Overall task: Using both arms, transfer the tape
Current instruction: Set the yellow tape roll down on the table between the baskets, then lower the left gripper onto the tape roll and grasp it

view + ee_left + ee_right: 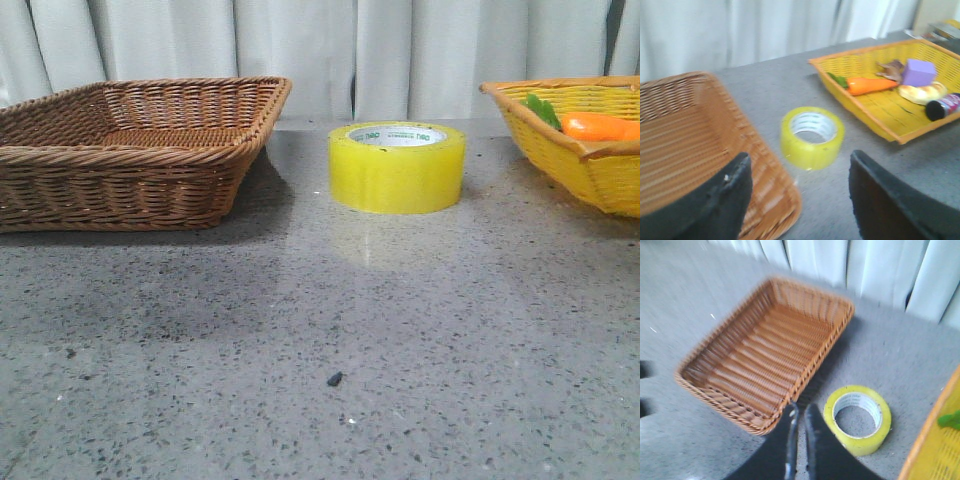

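The grey speckled desk (320, 340) carries a brown wicker basket (130, 150) on the left, which appears to hold nothing, and a yellow basket (590, 150) on the right holding a toy carrot (598, 126) and other small items. Between the two baskets, apart from both, the tape (397, 166) lies flat on the desk with its core hole facing up. No arm appears in the front view. The left tool (800, 195) hangs released, fingers spread wide, above the brown basket's corner. The right tool (799, 440) is clenched on nothing, well away from the tape. Judgement: the task stands at its approach step, nothing grasped; the next move calls for one tool, jaws spread, to descend over the roll's wall.
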Tool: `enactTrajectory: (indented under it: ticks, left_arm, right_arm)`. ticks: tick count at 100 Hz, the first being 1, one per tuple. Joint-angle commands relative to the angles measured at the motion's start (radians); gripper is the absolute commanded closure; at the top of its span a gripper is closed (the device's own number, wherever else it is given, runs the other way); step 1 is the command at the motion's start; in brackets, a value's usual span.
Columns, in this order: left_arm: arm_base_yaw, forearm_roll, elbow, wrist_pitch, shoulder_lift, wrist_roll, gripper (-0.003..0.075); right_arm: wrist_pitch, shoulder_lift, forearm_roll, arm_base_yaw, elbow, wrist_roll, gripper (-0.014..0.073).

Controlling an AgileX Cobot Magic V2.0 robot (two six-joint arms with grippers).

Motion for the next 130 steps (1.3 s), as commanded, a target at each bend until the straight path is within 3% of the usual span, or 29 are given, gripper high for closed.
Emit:
enactTrajectory:
  ticks: [1, 14, 30, 50, 64, 82, 130]
  left_arm:
    - [-0.058, -0.016, -0.123, -0.045, 0.117, 0.013, 0.0335]
    - [-0.098, -0.018, -0.3, 0.031, 0.315, 0.013, 0.0335]
    - [-0.098, -0.055, -0.574, 0.226, 0.576, 0.013, 0.0335]
    - [-0.098, -0.075, -0.905, 0.454, 0.876, -0.025, 0.0332]
    - [-0.098, -0.125, -1.039, 0.494, 1.017, -0.049, 0.0304]
    - [-0.098, -0.083, -1.086, 0.506, 1.085, -0.067, 0.025]
    - [-0.098, -0.098, -1.082, 0.468, 1.202, -0.067, 0.0267]
  right_arm:
    - [-0.047, -0.172, -0.021, -0.001, 0.051, -0.015, 0.066]
    - [-0.099, -0.386, -0.099, -0.001, 0.201, 0.059, 0.0659]
    - [-0.101, -0.555, -0.205, -0.001, 0.354, 0.17, 0.0659]
    - [-0.088, -0.664, -0.215, -0.001, 0.452, 0.237, 0.066]
    - [-0.041, -0.666, -0.217, -0.001, 0.457, 0.24, 0.066]
    - [-0.006, -0.664, -0.217, -0.001, 0.457, 0.24, 0.066]
    - [-0.001, -0.664, -0.233, -0.001, 0.457, 0.24, 0.066]
